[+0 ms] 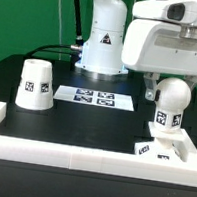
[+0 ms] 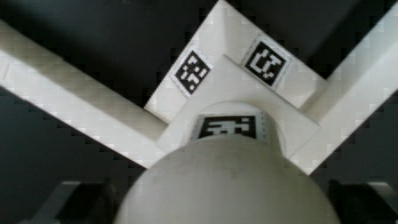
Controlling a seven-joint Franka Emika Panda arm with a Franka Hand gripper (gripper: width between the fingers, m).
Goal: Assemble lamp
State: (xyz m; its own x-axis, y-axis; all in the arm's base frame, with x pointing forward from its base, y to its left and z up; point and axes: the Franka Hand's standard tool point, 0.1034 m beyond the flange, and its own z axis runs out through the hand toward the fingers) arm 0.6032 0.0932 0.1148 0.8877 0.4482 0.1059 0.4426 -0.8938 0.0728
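The gripper (image 1: 170, 100) pinches the bulb (image 1: 172, 92) between its two fingers (image 1: 148, 91). The bulb stands on the base (image 1: 159, 148) directly beneath, tucked into a corner of the white rail (image 1: 39, 149). Only the wrist view looks down on the base's tags. Only the exterior view shows the shade (image 1: 35, 83), well away from the gripper, and the marker board (image 1: 95, 97) between them.
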